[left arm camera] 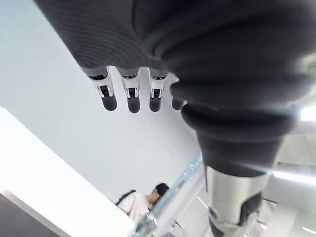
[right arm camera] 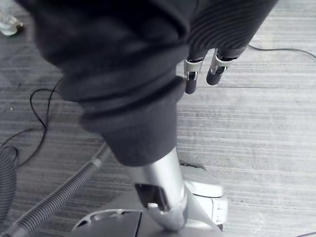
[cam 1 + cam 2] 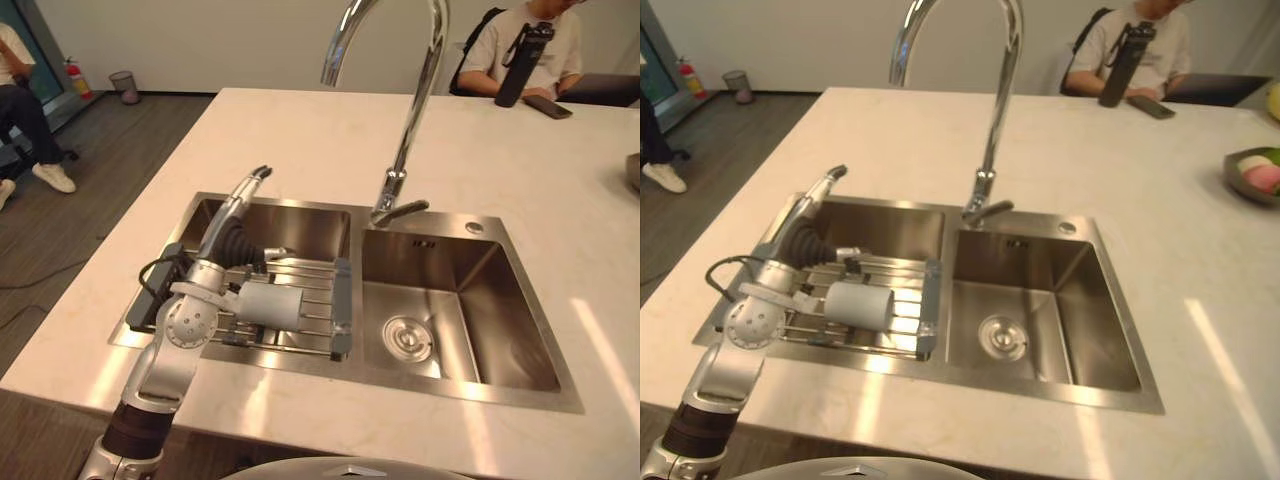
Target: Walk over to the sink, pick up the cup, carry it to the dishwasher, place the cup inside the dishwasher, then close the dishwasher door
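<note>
Pale stone countertop (image 3: 300, 140) takes up the middle of the room. A steel double sink (image 3: 520, 300) is sunk into it, and a tall curved faucet (image 3: 411, 130) rises at the divide between the two basins. Left of the faucet, a wire rack (image 3: 316, 298) spans the basin, and the white cup (image 3: 270, 303) lies on its side on that rack. The left hand (image 3: 238, 205) hangs above the same basin, left of the faucet and clear of the cup. Its fingers (image 1: 129, 96) are straight, slightly apart, and hold nothing. The right hand (image 2: 190, 81) hangs low over the grey floor (image 2: 256, 148), fingers relaxed and empty. Beyond the faucet, a seated person (image 3: 525, 40) has a black bottle (image 3: 522, 65) standing on the counter.
</note>
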### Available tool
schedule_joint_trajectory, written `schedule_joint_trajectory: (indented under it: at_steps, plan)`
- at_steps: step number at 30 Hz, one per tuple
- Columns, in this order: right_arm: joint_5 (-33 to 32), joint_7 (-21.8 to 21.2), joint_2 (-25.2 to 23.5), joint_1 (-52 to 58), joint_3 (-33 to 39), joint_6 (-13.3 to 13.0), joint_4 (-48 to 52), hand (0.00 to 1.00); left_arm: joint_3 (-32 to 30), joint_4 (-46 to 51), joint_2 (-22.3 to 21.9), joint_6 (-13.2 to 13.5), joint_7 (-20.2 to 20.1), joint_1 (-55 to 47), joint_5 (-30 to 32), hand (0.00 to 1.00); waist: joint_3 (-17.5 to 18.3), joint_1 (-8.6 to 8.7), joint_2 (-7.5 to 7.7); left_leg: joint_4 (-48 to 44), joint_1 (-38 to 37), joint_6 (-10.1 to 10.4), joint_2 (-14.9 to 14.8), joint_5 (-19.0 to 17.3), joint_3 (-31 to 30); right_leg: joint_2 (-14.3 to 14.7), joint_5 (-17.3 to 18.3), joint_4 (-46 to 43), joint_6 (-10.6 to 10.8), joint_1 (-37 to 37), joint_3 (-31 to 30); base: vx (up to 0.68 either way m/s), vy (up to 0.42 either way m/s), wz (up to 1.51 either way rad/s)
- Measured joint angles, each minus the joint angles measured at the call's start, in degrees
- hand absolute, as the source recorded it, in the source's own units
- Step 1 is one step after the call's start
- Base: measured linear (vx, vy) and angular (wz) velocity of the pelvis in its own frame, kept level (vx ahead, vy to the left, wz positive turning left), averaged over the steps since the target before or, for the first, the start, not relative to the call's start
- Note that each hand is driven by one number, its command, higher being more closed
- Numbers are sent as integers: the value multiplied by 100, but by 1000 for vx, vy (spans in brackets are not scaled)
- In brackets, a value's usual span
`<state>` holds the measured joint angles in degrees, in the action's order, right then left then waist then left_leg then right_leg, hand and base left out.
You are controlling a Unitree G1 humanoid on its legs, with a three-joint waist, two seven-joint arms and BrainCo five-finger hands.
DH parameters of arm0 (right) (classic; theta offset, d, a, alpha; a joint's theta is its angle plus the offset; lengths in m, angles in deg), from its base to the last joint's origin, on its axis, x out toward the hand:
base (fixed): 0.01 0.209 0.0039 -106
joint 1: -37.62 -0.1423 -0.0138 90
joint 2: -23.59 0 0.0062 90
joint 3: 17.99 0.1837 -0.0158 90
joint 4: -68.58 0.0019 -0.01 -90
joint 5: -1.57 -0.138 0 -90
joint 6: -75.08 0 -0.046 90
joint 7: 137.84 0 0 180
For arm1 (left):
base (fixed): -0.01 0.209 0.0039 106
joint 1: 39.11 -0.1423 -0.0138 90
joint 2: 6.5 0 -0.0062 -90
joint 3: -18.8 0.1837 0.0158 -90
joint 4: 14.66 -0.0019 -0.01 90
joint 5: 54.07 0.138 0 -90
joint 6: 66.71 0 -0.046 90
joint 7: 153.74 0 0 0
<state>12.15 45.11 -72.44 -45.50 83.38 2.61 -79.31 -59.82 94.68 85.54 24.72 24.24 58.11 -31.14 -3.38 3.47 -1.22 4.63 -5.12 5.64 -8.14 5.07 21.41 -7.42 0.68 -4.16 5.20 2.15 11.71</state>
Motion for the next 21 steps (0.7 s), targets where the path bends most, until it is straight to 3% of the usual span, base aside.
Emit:
schedule_joint_trajectory:
  at_steps: [1, 3, 4, 5, 6, 8, 9, 10, 11, 13, 17, 21]
  plan:
    - [2, 10, -29, -67, 78, -19, 41, 0, -9, -2, 4, 0, -19, 14, 70, 0, -40, 13, 27, 3, -28, 13, 16, -23, 84, -41, 103, -80, -124, -90, 38, -154, 85, -56]
    - [7, 18, -2, -36, 136, -91, 70, 0, -15, -5, 16, 22, -58, 12, 284, 0, -82, 1, 71, -12, -56, 88, 78, -98, 38, -277, 308, -265, -862, -205, 798, -99, 100, -69]
    - [8, 15, 46, -37, 136, -107, 83, 0, -33, -7, 36, 38, -64, 12, 396, 0, -76, -62, 4, -12, -74, 88, 81, -174, -33, -336, 455, -227, -1451, -213, 1155, -24, 129, -105]
    - [42, -5, 163, -55, 117, -110, 113, 0, -114, -22, 51, 73, -64, 40, 506, 0, -60, -92, -211, 15, -11, -280, -29, -252, -40, -412, 635, -493, -1387, -231, 1711, -102, 128, -110]
    - [116, -40, 173, -126, 109, -146, 119, 0, -315, -127, 101, 94, -45, 57, 641, 0, -114, -28, -197, 17, -7, -315, -11, -221, 161, -770, 789, -1424, -993, -356, 2052, -112, 103, -82]
    - [210, -160, 65, -35, 94, -175, 101, 0, -556, -345, 233, -10, 59, 44, 787, 0, -88, 14, 53, 17, -18, -279, 51, -212, 288, -804, 914, -1619, -678, -168, 2078, -54, -15, -53]
    - [303, -167, -56, -11, 60, -173, 67, 0, -674, -406, 398, -89, 91, 34, 867, 0, -43, -14, 259, 17, -1, -223, 140, -174, 401, -658, 724, -897, -342, 106, 2049, 18, -108, -55]
    - [334, -170, -69, -33, 56, -175, 68, 0, -706, -461, 410, -148, 109, 12, 879, 0, -65, -24, 222, 15, 2, -197, 97, -154, 452, -568, 465, -545, -46, 198, 2051, 23, -139, -54]
    - [334, -178, -63, -32, 51, -225, 74, 0, -689, -511, 437, -258, 110, -32, 882, 0, -86, -48, 163, -16, -3, -150, 15, -62, 519, -260, 77, 66, -60, 411, 2015, -2, -74, -40]
    - [333, -231, -9, 4, 45, -234, 73, 0, -687, -515, 435, -349, 85, -69, 949, 0, -72, -59, 28, -17, 11, -140, -33, -14, 637, -23, -324, 774, -67, 598, 1867, 3, -73, -42]
    - [334, -302, 119, 20, -46, -301, 74, 0, -691, -560, 431, -531, 35, -67, 1117, 0, -61, -54, -144, -18, 16, -104, -111, 8, 747, 81, -399, 878, -69, 553, 1724, -3, -35, -21]
    - [332, -301, 127, 17, -178, -325, 74, 0, -691, -787, 431, -580, -79, -73, 1302, 0, -87, -126, -102, -17, 23, -101, -123, 10, 736, 83, -398, 883, -68, 525, 1722, -18, 12, 1]
